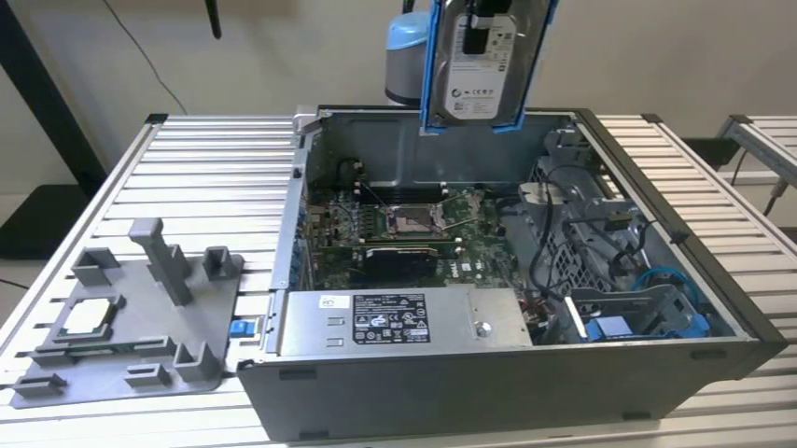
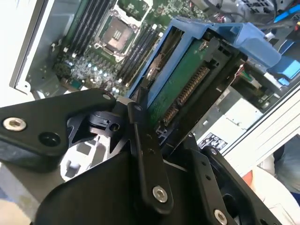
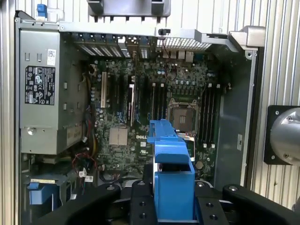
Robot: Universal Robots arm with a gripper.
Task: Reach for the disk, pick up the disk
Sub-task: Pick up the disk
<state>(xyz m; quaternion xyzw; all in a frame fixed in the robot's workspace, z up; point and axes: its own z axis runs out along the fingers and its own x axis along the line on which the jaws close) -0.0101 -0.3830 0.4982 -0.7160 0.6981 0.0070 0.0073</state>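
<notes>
The disk (image 1: 486, 61), a silver drive with a white label in a blue bracket, hangs upright in the air above the back of the open computer case (image 1: 498, 392) in the exterior view. In the second wrist view my gripper (image 2: 164, 129) is shut on the disk (image 2: 187, 84), with black fingers (image 2: 143, 136) clamping its green underside and blue frame. The first wrist view looks straight down along the blue bracket (image 3: 171, 187), held between the gripper (image 3: 171, 201) fingers, over the motherboard (image 3: 154, 108).
The case lies open on a slatted metal table (image 1: 212, 168). Inside are the motherboard (image 1: 398, 233), a grey power-supply box (image 1: 398, 322) and a blue drive cage (image 1: 636, 317) with cables. A grey fixture (image 1: 125, 317) holding a small silver chip (image 1: 90, 319) stands at the exterior view's left.
</notes>
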